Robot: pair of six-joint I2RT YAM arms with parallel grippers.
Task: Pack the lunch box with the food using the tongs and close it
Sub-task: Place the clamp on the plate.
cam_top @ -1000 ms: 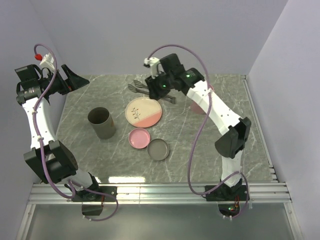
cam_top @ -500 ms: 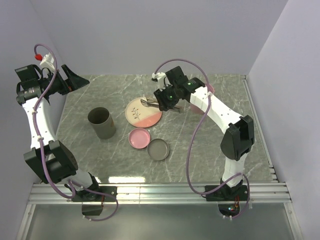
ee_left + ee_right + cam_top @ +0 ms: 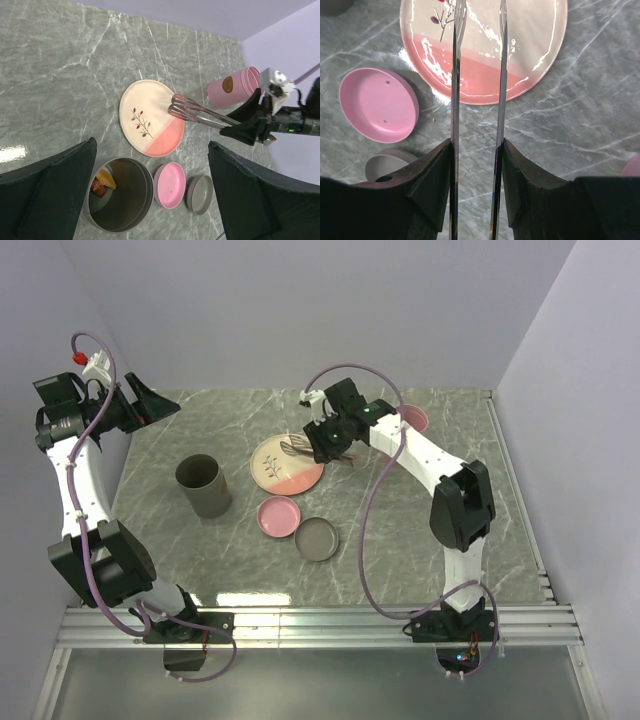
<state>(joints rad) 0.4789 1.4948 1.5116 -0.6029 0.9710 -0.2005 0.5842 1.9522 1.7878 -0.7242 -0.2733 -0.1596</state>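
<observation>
Right gripper (image 3: 477, 145) half-closed on the tongs (image 3: 455, 75), tips over the bare-looking plate (image 3: 150, 107). Food (image 3: 102, 181) sits in the grey lunch box (image 3: 125, 200), near-left of the plate. Left gripper (image 3: 152, 145) wide open, empty. Hold a steady squeeze, tips level.

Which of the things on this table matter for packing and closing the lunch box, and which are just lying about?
In the job: long slim silver metal tongs in the right gripper; orange-brown food chunks inside the grey cylindrical tin; round pink lid and round grey lid, likely.
Lying about: empty cream-and-pink round plate; pink cylindrical cup.
</observation>
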